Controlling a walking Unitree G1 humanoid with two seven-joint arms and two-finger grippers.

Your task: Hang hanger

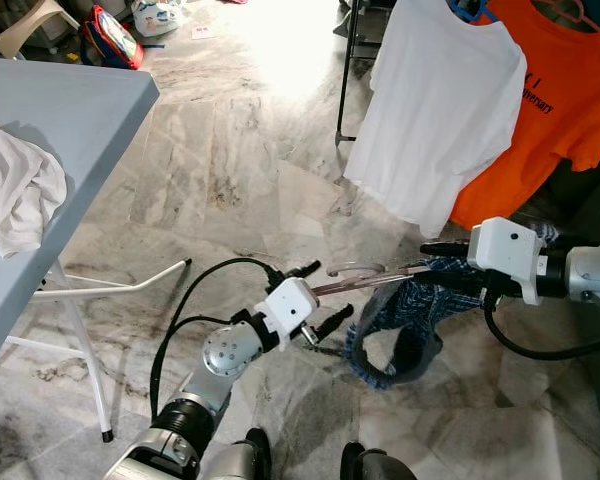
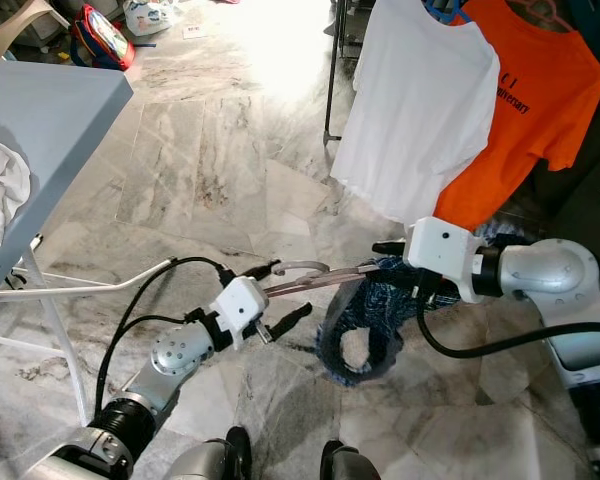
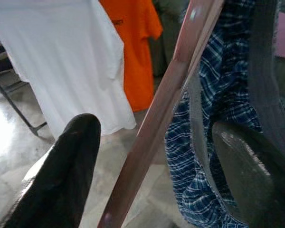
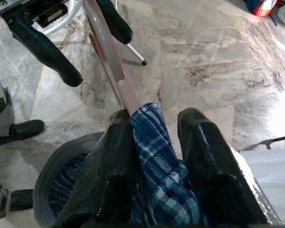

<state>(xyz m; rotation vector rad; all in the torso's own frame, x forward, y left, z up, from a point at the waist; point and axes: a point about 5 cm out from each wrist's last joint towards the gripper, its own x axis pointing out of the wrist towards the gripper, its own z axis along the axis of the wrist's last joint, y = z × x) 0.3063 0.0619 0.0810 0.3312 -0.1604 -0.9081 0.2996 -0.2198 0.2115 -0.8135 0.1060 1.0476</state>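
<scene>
Above the marble floor, the hanger spans both grippers. The right gripper is clamped on shorts and bar; the left gripper's fingers are apart around it, not yet gripping it.

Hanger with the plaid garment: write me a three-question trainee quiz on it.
1. True or false: the left end effector is clamped shut on the hanger.
2. What is pinched in the right end effector? A) the blue plaid garment B) a white towel C) a cable
3. Fill in: beside the hanging white T-shirt hangs an ___ T-shirt.

Key: 1 false, its fingers stand apart with the hanger's bar between them; 2 A; 3 orange.
</scene>
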